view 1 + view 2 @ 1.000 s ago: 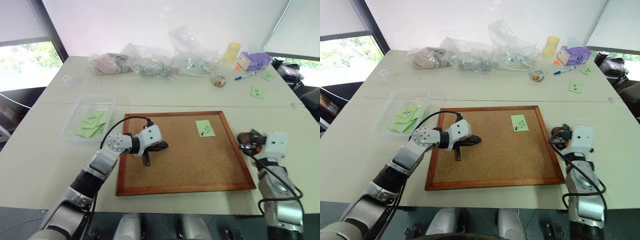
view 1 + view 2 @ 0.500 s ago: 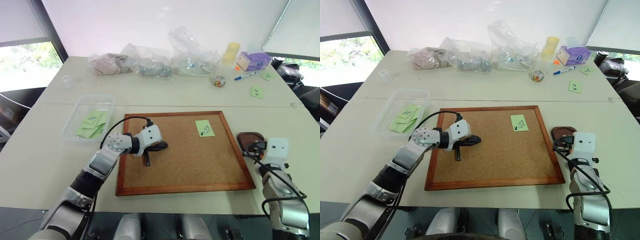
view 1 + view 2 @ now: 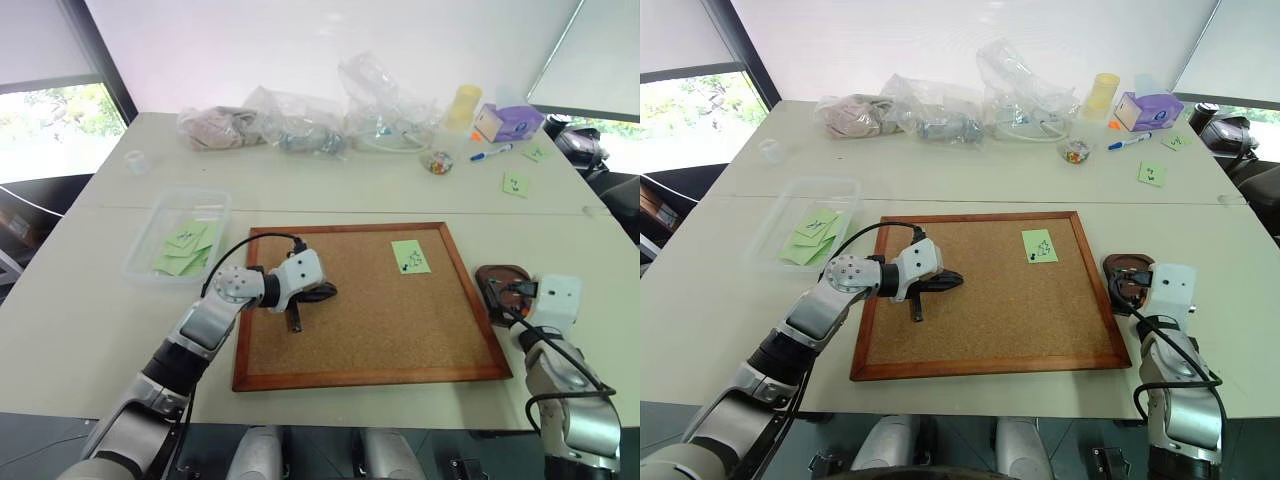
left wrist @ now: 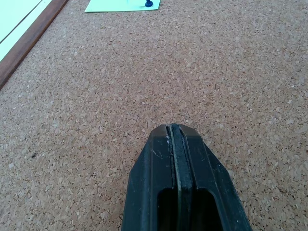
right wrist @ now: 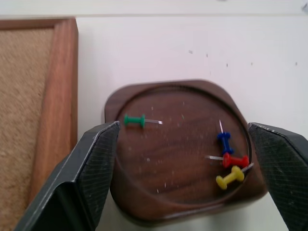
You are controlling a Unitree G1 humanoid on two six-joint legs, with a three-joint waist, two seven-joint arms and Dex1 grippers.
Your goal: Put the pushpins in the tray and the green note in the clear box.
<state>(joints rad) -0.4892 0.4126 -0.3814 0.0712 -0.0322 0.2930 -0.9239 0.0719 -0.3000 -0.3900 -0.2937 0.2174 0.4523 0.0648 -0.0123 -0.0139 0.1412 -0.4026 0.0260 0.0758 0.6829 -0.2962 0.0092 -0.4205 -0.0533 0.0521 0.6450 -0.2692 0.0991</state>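
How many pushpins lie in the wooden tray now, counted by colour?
Pushpins in the tray, seen from the right wrist:
Green pushpin: 1
Blue pushpin: 1
Red pushpin: 1
Yellow pushpin: 1
Total: 4

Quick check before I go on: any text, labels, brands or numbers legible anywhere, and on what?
None can be read.
Green note on the cork board: dark scribbles, not legible as words.
Green notes in the clear box: marks too small.
Purple box at the far edge: print too small.
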